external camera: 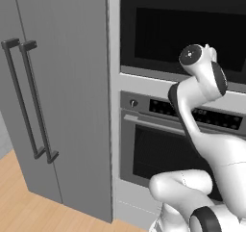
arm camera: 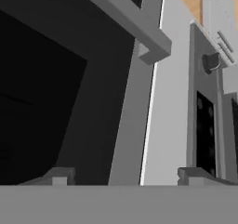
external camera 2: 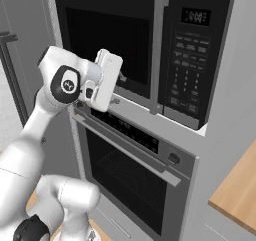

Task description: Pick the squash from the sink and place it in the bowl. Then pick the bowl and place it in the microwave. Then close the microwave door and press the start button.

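Note:
The microwave (external camera 2: 145, 45) sits built into the wall above the oven. Its microwave door (external camera 2: 105, 40) lies flush with the front, dark glass facing me, with a grey vertical handle (external camera 2: 159, 50) beside the keypad (external camera 2: 190, 70). In the hand view the door glass (arm camera: 42, 88) and the handle (arm camera: 135, 28) are very close. My gripper (external camera 2: 119, 89) hovers at the door's lower edge, left of the handle. It is open (arm camera: 125, 177), fingertips (arm camera: 58, 175) wide apart with nothing between them. The squash, the bowl and the sink are out of view.
The wall oven (external camera 2: 135, 170) with its control strip (external camera 2: 130, 130) and knob (arm camera: 211, 62) sits directly below the microwave. A tall grey cabinet (external camera: 62, 96) with two long dark handles (external camera: 29, 101) stands to the left. A wooden counter corner (external camera 2: 235, 195) lies at the right.

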